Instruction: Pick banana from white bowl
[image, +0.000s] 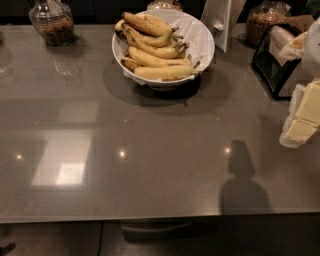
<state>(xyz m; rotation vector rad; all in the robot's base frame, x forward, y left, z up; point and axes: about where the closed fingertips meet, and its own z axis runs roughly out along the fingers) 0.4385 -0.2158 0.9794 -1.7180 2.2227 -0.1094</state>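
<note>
The white bowl (202, 37) stands at the back middle of the grey table, lined with crumpled white paper. Several yellow bananas lie stacked in it. The topmost banana (146, 22) is curved and brown-mottled, with a dark stem tip pointing right. Paler bananas lie beneath it toward the bowl's front rim. My gripper (302, 117) enters at the right edge of the camera view as pale blocky parts. It hangs above the table, well to the right of the bowl and nearer the front, with nothing seen in it.
A glass jar (51, 22) stands at the back left and another (265, 22) at the back right. A white card (220, 22) stands just right of the bowl. A black wire holder (275, 62) sits at the right. The table's front edge (150, 218) runs along the bottom.
</note>
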